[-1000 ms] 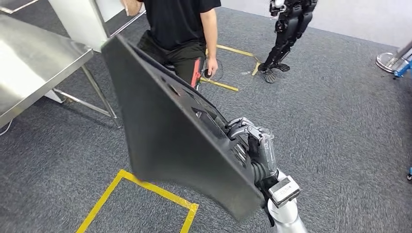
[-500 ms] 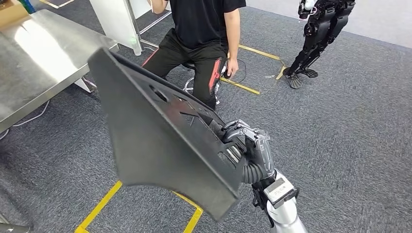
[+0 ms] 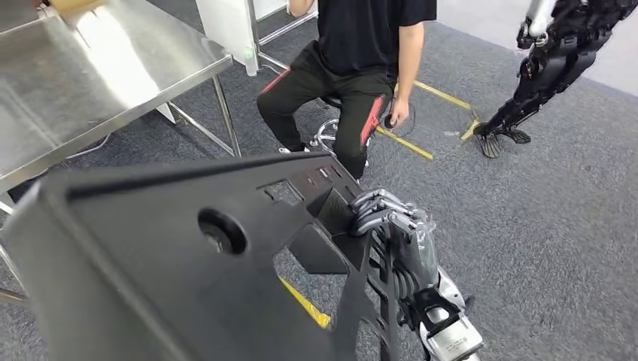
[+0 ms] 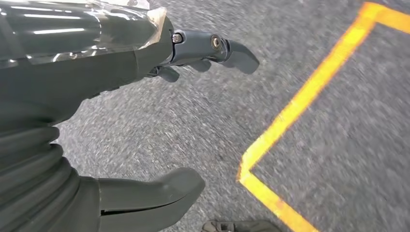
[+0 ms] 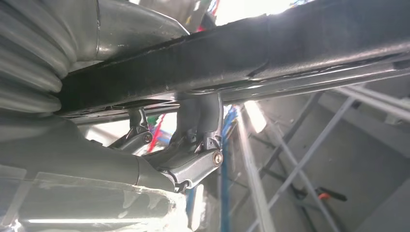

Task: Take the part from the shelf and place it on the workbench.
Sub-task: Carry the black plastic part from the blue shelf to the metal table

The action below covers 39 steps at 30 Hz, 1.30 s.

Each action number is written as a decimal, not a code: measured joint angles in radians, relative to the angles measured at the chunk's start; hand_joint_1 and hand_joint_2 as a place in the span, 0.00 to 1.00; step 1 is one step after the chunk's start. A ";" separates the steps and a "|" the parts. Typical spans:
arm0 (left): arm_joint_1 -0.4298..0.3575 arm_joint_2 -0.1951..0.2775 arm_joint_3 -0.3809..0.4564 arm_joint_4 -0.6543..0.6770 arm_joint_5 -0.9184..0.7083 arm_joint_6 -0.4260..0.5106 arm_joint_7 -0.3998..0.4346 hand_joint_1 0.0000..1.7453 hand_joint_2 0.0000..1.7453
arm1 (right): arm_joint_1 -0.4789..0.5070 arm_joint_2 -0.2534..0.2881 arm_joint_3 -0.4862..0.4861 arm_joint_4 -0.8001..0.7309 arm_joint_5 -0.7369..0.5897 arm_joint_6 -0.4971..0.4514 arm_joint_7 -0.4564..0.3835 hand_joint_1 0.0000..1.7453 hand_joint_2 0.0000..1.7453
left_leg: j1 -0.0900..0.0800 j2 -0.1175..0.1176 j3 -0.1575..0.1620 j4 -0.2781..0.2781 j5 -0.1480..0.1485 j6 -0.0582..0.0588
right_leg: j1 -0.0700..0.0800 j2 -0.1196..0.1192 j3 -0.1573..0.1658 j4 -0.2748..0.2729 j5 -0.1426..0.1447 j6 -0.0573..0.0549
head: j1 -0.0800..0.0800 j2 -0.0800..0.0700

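Head view shows the right hand (image 3: 391, 226) gripping the large black moulded plastic panel (image 3: 188, 256); the left hand (image 4: 145, 121) hangs empty, fingers apart.

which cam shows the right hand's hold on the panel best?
Right wrist view: the fingers hook over the panel edge, close up. The head view shows the right hand at the panel's edge, with the contact partly hidden. The left wrist view shows the left hand over carpet, no panel.
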 joint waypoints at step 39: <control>0.016 -0.008 0.000 0.000 0.042 0.012 -0.032 0.00 1.00 | 0.033 0.054 -0.180 0.142 -0.064 -0.023 0.179 1.00 1.00 | 0.003 -0.108 0.003 -0.003 0.001 -0.005 | -0.030 0.090 -0.024 0.006 0.027 0.042 | 0.001 0.000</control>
